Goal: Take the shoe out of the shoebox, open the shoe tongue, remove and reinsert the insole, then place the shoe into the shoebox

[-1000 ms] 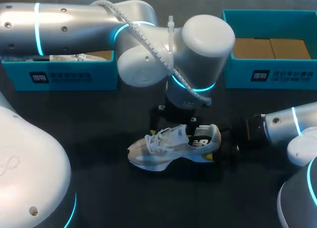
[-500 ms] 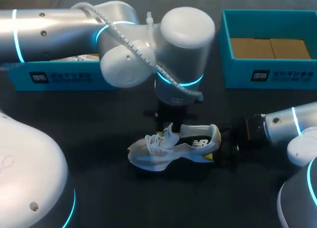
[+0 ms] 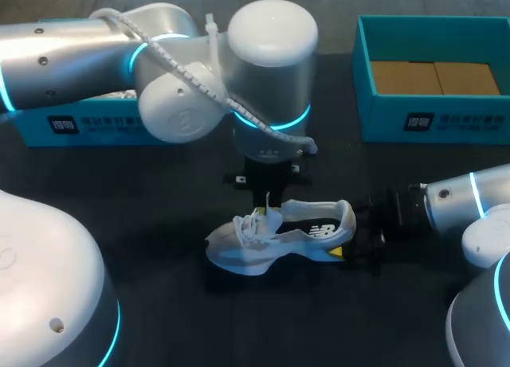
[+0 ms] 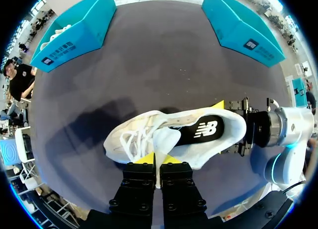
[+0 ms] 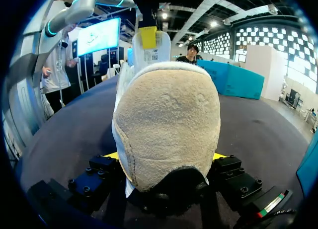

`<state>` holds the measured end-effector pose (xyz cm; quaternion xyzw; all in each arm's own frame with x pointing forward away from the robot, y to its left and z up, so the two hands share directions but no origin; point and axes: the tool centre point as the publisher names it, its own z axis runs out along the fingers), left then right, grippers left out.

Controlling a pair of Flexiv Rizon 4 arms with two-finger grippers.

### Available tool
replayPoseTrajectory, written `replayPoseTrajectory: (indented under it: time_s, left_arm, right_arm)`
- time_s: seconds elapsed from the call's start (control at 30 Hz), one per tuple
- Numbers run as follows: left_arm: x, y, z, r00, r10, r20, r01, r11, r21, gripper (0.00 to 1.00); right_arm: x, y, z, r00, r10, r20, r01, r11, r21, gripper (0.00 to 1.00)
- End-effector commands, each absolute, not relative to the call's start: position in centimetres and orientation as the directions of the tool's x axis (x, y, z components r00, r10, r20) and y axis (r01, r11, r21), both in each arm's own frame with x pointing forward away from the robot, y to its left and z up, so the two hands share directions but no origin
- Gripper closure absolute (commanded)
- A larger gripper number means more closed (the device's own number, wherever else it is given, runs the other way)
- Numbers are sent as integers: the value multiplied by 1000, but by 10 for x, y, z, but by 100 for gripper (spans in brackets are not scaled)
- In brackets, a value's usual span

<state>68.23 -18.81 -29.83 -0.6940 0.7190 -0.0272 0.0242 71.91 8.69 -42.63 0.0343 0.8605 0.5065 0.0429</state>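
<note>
**Shoe** (image 3: pixel 279 238): white and grey trainer, out of both boxes. It is sitting upright on the desk (image 3: pixel 159 192) near the middle, with its toe pointing toward the left arm's side and its heel toward the right arm's side.

**Tongue** (image 4: pixel 165 138): white, and standing up out of the laces.

**Insole** (image 4: pixel 199 130): dark, and lying inside the shoe, showing through the open collar.

**Left pincer** (image 4: pixel 157 158): it is hanging directly over the shoe, pointing down. Its fingers are pressed together and are pinching the top edge of the tongue between the yellow tips.

**Right pincer** (image 5: pixel 166 155): it is lying low over the desk behind the shoe, level with the heel. Its fingers are clamping the heel from both sides, with a yellow tip showing on each flank of the suede heel patch (image 5: pixel 166 114).

**Left box** (image 3: pixel 96 126): teal, and standing at the far edge of the desk on the left arm's side, partly hidden by that arm. A white shoe is showing inside.

**Right box** (image 3: pixel 422 120): teal and open, and standing at the far edge on the right arm's side, well apart from the shoe. Its brown cardboard floor is showing.
</note>
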Motion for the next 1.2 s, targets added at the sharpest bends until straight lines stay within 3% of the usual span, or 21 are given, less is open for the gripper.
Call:
replayPoseTrajectory:
  time_s: [0.03, 0.63, 0.73, 0.9, 1.13, 1.2]
  left_arm:
    - [678, -168, -290, -27, -997, 73, -997, 21, -80, 100]
    - [665, -125, -328, 54, -996, 69, -998, -53, 29, 96]
    - [663, -122, -336, 50, -997, 61, -998, -48, 44, 88]
    - [662, -118, -350, 57, -998, 39, -996, -54, 74, 65]
    - [660, -116, -363, 72, -997, 23, -992, -69, 110, 50]
    - [659, -116, -366, 75, -997, 16, -990, -72, 121, 29]
  right_arm:
    - [720, 89, -428, -994, 105, -41, 16, 487, 874, 100]
    - [720, 89, -428, -994, 105, -41, 16, 487, 874, 100]
    - [720, 89, -428, -994, 105, -41, 16, 487, 874, 100]
    - [720, 89, -428, -994, 105, -41, 16, 487, 874, 100]
    - [720, 89, -428, -994, 105, -41, 16, 487, 874, 100]
    - [720, 89, -428, -994, 105, -41, 16, 487, 874, 100]
